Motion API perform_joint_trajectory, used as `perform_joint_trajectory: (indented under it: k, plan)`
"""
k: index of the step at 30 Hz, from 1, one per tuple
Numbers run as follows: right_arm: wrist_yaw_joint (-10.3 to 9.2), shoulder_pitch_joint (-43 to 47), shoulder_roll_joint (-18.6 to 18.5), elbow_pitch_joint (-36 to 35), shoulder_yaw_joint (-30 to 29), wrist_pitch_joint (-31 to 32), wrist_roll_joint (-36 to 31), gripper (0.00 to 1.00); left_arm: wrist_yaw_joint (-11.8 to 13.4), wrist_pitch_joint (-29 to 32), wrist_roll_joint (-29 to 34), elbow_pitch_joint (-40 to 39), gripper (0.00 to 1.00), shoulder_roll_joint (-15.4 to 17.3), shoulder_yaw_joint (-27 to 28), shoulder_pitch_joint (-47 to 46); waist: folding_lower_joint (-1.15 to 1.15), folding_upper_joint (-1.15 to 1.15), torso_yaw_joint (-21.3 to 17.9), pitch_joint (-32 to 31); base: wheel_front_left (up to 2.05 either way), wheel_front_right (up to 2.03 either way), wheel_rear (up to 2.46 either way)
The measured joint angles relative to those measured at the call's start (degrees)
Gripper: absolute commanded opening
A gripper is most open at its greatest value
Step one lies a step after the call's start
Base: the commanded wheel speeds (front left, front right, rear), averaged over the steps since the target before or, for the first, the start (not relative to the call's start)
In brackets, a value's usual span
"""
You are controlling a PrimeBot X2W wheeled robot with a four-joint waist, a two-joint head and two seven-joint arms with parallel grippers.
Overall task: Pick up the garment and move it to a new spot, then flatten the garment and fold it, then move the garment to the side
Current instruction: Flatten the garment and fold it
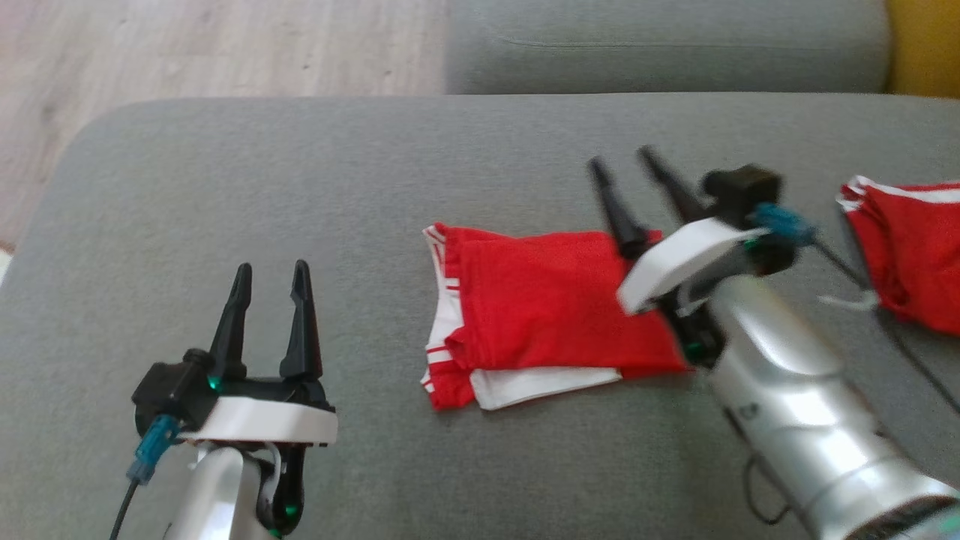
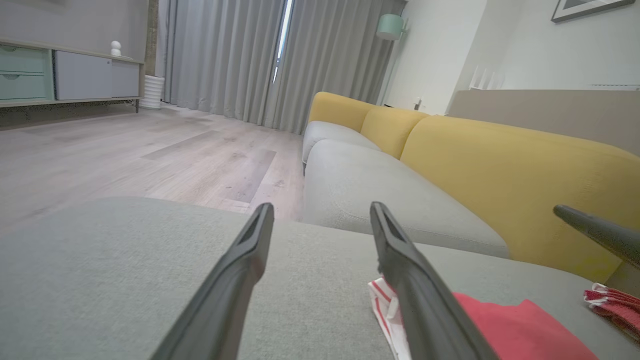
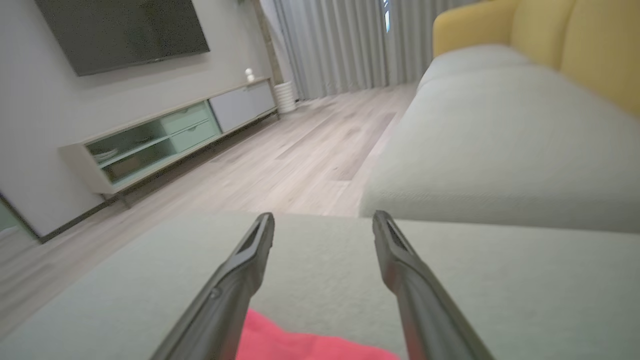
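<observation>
A folded red garment [image 1: 540, 311] with white trim lies in the middle of the grey cushion [image 1: 300, 172]. My right gripper [image 1: 622, 161] hovers over its right edge, open, with nothing between the fingers; a strip of the garment [image 3: 300, 342] shows low between them in the right wrist view. My left gripper [image 1: 271, 270] stands open to the left of the garment, apart from it and empty. In the left wrist view the garment [image 2: 520, 330] lies at the lower right, partly behind one finger.
A second red and white cloth [image 1: 907, 247] lies at the right edge of the cushion. Beyond the cushion are a grey sofa seat [image 1: 667, 45] with yellow backs [image 2: 515, 170] and a wooden floor [image 1: 187, 45] to the left. Black cables [image 1: 900, 337] trail beside the right arm.
</observation>
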Motion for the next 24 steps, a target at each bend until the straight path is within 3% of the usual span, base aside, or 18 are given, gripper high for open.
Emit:
perform_joint_trajectory:
  k: [6, 12, 16, 24]
  plan:
    - [-0.01, 8.9, -1.2, -10.0, -14.0, -0.1, -16.4, 1.00, 0.0, 0.0, 0.0, -2.2, 1.00, 0.0, -0.7, 0.0, 0.00, 0.00, -2.3, -0.2, 0.00, 0.00, 0.00]
    - [0.00, 21.6, 1.0, -21.7, -23.0, -0.1, -26.7, 1.00, 0.0, 0.0, 0.0, -3.3, 1.00, 0.0, -0.7, 1.6, 0.00, 0.00, -4.2, -0.5, 0.00, 0.00, 0.00]
    - [0.00, 26.5, 1.5, -25.8, -26.3, -0.1, -27.9, 1.00, 0.0, 0.0, 0.4, -3.2, 1.00, 0.0, -0.5, 3.2, 0.00, 0.00, -4.8, -0.8, 0.00, 0.00, 0.00]
    - [0.00, 30.8, 1.8, -28.2, -26.2, -0.1, -25.4, 1.00, 0.0, 0.0, 0.4, -3.2, 1.00, 0.0, -0.2, 4.6, 0.00, 0.00, -5.1, -0.4, 0.00, 0.00, 0.00]
